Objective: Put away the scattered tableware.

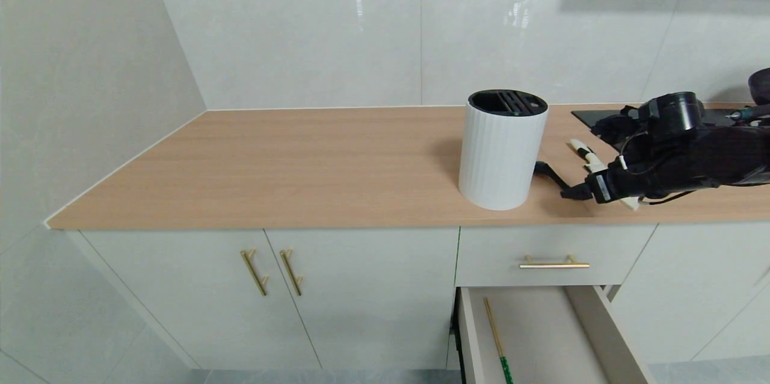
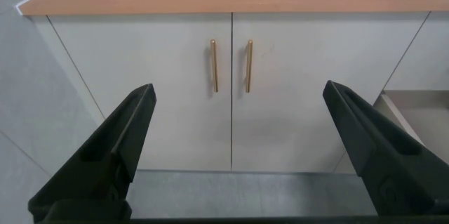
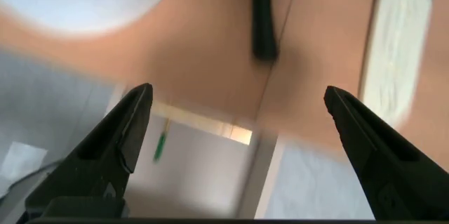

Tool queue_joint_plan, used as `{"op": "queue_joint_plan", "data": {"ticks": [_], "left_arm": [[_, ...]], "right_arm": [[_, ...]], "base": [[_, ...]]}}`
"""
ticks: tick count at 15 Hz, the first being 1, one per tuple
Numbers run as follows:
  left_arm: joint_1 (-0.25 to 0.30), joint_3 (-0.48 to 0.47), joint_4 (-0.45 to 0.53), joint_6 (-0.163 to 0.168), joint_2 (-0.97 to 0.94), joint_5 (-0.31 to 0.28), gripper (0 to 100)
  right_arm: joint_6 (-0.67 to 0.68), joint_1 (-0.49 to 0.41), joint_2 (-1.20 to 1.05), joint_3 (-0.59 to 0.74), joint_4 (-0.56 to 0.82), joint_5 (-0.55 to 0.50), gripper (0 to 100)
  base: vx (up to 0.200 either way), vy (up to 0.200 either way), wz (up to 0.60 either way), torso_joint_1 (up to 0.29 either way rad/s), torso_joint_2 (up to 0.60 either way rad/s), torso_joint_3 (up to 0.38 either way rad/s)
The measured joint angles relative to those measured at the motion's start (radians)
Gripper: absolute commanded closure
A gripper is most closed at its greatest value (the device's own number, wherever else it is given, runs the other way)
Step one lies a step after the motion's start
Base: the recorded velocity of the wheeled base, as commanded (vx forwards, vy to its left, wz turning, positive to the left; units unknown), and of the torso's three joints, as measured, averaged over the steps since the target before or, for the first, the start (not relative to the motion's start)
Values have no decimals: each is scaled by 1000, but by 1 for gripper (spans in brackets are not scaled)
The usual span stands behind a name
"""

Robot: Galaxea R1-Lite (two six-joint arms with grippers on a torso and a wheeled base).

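Observation:
A black-handled utensil (image 1: 548, 173) lies on the wooden counter (image 1: 301, 161) just right of a white ribbed holder (image 1: 502, 158) with a black slotted top. A white-handled utensil (image 1: 586, 155) lies beside it, partly under my right arm. My right gripper (image 1: 571, 192) hovers low over the counter's front edge near the black handle (image 3: 263, 13), open, nothing between its fingers; the white handle (image 3: 400, 41) is off to one side. Chopsticks (image 1: 496, 339) with a green tip lie in the open drawer (image 1: 577, 324) below. My left gripper (image 2: 237, 90) hangs open in front of the cabinet doors.
A black cooktop (image 1: 592, 116) sits at the counter's back right. The upper drawer (image 1: 553, 251) with a gold handle is closed. Two cabinet doors (image 2: 231, 90) with gold handles stand shut under the counter's left part. A tiled wall backs the counter.

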Motion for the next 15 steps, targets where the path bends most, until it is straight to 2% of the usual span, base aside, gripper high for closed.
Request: {"op": "queue_joint_plan", "data": {"ticks": [4,8,15], "left_arm": [[0,0,0,0,0,0,0],[0,0,0,0,0,0,0],[0,0,0,0,0,0,0]], "right_arm": [[-19,-15,128,-75,-123,39,0],[-15,-21,183,-90,-172,107,0],[5,-42,241,-120,-250,134,0]], "base": [[0,0,0,0,0,0],[0,0,0,0,0,0],[0,0,0,0,0,0]]}}
